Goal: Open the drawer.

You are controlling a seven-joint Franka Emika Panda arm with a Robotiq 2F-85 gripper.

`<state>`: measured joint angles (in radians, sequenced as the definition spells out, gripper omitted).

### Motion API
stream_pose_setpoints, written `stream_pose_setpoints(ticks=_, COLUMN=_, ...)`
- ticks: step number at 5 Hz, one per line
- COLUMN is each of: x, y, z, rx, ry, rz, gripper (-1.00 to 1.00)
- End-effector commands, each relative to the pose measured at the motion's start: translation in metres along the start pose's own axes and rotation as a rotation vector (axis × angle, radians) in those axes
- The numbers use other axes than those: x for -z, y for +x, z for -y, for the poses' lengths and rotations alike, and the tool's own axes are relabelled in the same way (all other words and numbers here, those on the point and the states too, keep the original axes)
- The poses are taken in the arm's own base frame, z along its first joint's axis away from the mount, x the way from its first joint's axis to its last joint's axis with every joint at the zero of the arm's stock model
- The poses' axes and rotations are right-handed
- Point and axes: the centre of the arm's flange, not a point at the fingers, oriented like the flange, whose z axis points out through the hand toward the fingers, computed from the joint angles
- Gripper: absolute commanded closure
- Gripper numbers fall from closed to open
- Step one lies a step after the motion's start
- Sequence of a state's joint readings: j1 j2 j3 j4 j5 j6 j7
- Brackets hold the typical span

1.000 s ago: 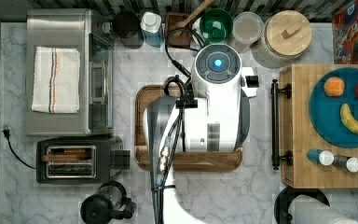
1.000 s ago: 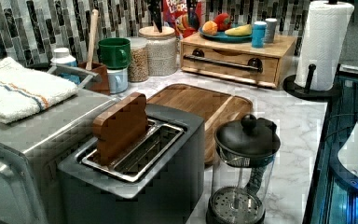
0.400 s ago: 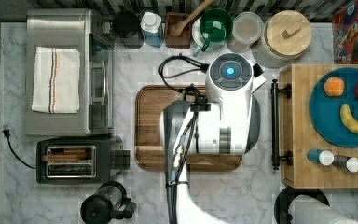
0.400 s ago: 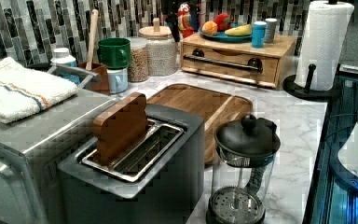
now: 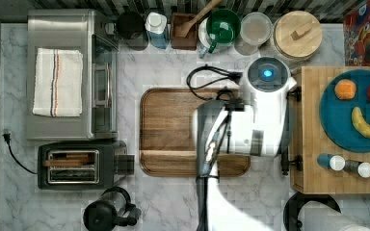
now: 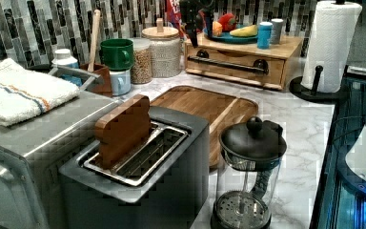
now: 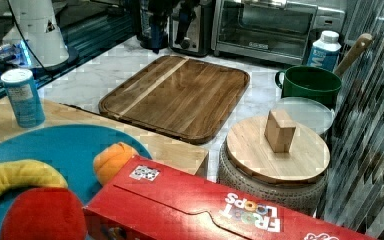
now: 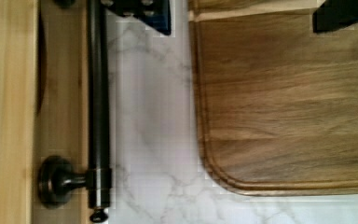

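Wrist view: gripper [image 8: 242, 11] fingers seemingly spread, one beside drawer [image 8: 58, 107] handle [image 8: 99, 107].

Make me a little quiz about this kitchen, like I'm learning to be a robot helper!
1. True or false: a banana lies on the blue plate.
2. What stands in the toaster slot? A) a wooden slice B) a towel C) a green mug
3. Fill in: the bar handle on the drawer is coloured ____.

Key: 1 true; 2 A; 3 black.
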<state>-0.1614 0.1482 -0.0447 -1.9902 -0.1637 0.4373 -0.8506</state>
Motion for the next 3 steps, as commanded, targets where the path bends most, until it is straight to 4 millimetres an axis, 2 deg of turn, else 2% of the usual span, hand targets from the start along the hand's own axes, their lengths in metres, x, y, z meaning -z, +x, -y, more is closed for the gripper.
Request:
stream_pose_setpoints(ticks=1, x=0.006, y=0.001, z=-0.052, rx=0.06, ry=-0.043, rz=-0.123, gripper=-1.0)
stream_pose_setpoints(ticks=3, x=-0.019, y=0.001, z=-0.055, rx=0.082, ry=-0.071, rz=-0.114, gripper=-1.0)
